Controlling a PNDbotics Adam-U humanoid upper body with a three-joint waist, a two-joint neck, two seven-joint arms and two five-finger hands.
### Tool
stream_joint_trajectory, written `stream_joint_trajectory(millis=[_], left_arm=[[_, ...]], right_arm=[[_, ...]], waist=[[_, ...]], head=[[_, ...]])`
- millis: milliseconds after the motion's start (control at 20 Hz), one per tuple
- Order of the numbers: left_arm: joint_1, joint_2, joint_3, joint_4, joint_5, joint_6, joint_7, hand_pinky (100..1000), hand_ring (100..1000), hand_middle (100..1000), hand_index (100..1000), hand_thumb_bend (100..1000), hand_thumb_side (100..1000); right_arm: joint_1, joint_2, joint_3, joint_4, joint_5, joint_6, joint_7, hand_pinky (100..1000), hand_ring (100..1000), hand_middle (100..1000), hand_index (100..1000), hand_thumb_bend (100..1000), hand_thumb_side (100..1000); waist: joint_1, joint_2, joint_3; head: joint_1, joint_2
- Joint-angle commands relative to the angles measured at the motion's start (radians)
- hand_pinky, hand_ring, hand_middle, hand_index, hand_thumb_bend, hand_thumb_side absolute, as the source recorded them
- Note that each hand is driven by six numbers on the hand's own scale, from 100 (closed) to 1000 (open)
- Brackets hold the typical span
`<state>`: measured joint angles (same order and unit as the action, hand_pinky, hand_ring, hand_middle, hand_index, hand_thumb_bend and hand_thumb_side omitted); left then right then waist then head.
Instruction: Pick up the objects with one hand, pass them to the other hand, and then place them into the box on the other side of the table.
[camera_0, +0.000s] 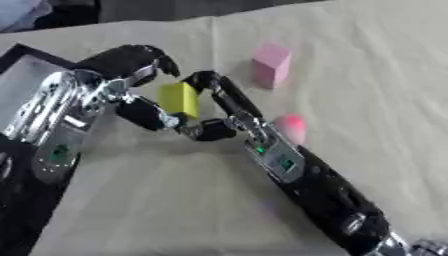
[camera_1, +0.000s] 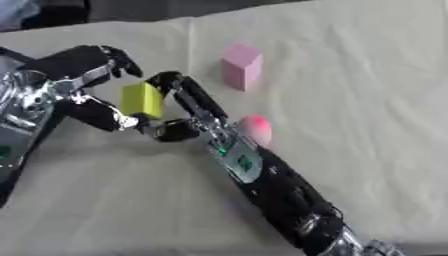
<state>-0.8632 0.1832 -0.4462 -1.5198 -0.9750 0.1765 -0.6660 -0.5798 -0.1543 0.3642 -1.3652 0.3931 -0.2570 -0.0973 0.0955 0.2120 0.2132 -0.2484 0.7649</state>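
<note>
A yellow block (camera_0: 179, 99) hangs above the table between my two hands. My right hand (camera_0: 229, 107) reaches in from the lower right and pinches it: long fingers lie against the block's upper right side and the thumb sits under its lower edge. My left hand (camera_0: 131, 67) comes from the left and cups the block, with its fingers arched above the top with a small gap and its thumb (camera_0: 150, 115) at the lower left corner. A pink block (camera_0: 271, 65) stands upright on the cloth behind. A small pink-red round thing (camera_1: 255, 129) lies beside my right wrist.
A dark-rimmed box (camera_0: 24, 53) sits at the left edge, partly hidden by my left arm. A beige cloth (camera_0: 376, 100) covers the table, with bare room to the right and in front.
</note>
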Motion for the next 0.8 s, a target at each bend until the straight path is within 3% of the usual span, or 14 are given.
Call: stream_joint_trajectory(millis=[50,450,800], left_arm=[[-0.019,0.005,0.013,0.006,0.018,0.003,0.014,755,739,747,811,501,421],[-0.03,0.001,0.007,0.044,0.035,-0.015,0.022,752,733,737,798,536,377],[-0.038,-0.003,-0.001,0.075,0.033,-0.032,0.032,735,707,704,767,500,300]], right_arm=[[-0.011,0.003,-0.002,-0.004,0.001,-0.015,0.003,799,506,461,615,111,100],[-0.008,0.005,-0.002,0.003,-0.015,-0.033,0.017,795,504,461,616,101,100],[-0.004,0.003,0.0,0.007,-0.032,-0.035,0.033,793,502,460,616,100,100]], waist=[[0.012,-0.036,0.005],[0.015,-0.038,0.007],[0.018,-0.039,0.006]], head=[[-0.005,0.005],[-0.012,0.005],[-0.016,0.005]])
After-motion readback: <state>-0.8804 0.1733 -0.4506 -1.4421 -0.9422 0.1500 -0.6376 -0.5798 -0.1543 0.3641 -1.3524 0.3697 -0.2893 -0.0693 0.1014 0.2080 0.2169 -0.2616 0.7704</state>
